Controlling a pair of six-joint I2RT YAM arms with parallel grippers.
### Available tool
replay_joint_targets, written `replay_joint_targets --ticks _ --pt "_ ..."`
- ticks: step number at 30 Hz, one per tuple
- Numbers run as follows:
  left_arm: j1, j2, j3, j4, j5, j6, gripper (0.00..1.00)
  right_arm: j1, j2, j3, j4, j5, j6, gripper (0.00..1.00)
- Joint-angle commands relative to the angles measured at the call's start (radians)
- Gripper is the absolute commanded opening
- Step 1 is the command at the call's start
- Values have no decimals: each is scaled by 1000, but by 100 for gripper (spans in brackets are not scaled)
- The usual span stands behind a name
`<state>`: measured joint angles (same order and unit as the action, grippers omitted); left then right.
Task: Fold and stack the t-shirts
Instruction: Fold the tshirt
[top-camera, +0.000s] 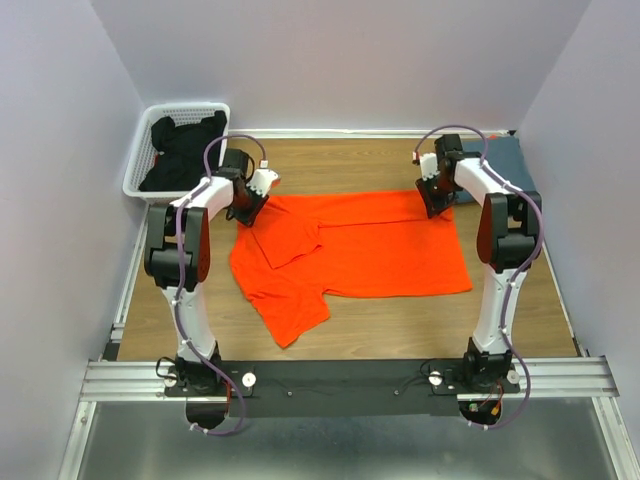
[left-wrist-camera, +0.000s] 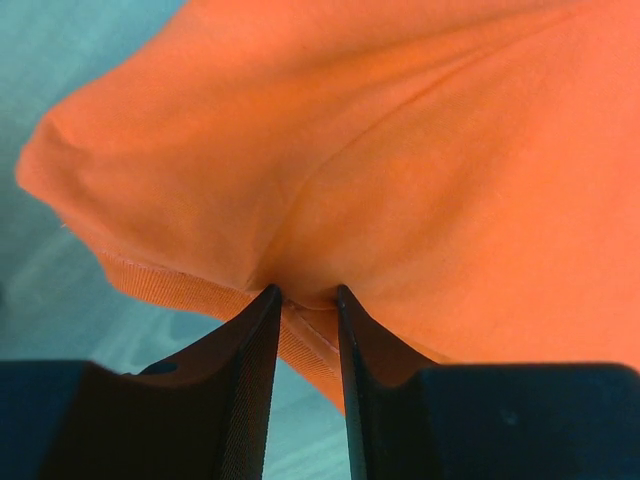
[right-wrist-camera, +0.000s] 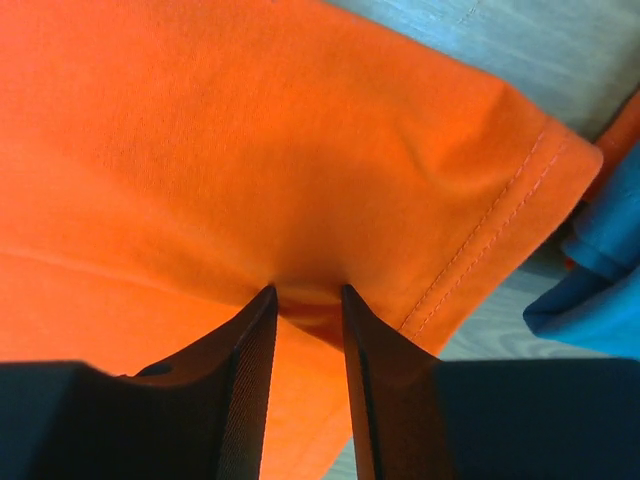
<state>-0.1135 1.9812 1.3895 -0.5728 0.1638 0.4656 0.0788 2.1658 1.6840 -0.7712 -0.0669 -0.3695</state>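
The orange t-shirt (top-camera: 360, 255) lies spread on the wooden table, one sleeve folded in and its lower left part trailing toward the near edge. My left gripper (top-camera: 250, 213) is at the shirt's far left corner, part open, with a fold of orange cloth (left-wrist-camera: 400, 150) between its fingertips (left-wrist-camera: 307, 292). At the far right corner my right gripper (top-camera: 437, 205) is likewise part open at the orange cloth (right-wrist-camera: 250, 130), close to a stitched hem, cloth bunched between its tips (right-wrist-camera: 307, 290). The slate blue-grey t-shirt (top-camera: 505, 160) lies at the back right, and its edge (right-wrist-camera: 600, 290) shows beside the right gripper.
A white mesh basket (top-camera: 140, 175) holding dark clothes (top-camera: 185, 150) stands at the back left corner. Walls close in the table on three sides. Bare wood (top-camera: 400, 325) shows between the orange shirt and the arm bases.
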Motion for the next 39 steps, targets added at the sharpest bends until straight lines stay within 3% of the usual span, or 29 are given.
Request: replay_joint_targets --ticks 1,4,8,11,12,16,20,27,39 --pt "9 109 86 22 -96 4 36 3 80 43 33 32 -5 41" --pt "12 137 172 -31 -69 10 36 3 97 114 32 9 7 47" --pt "8 61 220 -91 29 30 41 7 36 134 -10 -66 11 57" --pt "6 -40 217 -154 129 76 50 12 -64 120 -66 -145 -8 62" --pt "6 -70 200 -174 179 112 63 13 -99 94 -82 -186 -17 64" --pt "5 -215 102 -258 250 205 67 12 -280 -44 -142 -199 -115 66" --pt "3 -370 -102 -309 276 304 67 12 -478 -234 -171 -139 -221 63" --pt "-15 -531 -337 -319 247 360 64 15 -647 -527 -194 -24 -365 43" --pt "-31 -579 -397 -289 227 329 64 22 -682 -762 -111 47 -430 40"
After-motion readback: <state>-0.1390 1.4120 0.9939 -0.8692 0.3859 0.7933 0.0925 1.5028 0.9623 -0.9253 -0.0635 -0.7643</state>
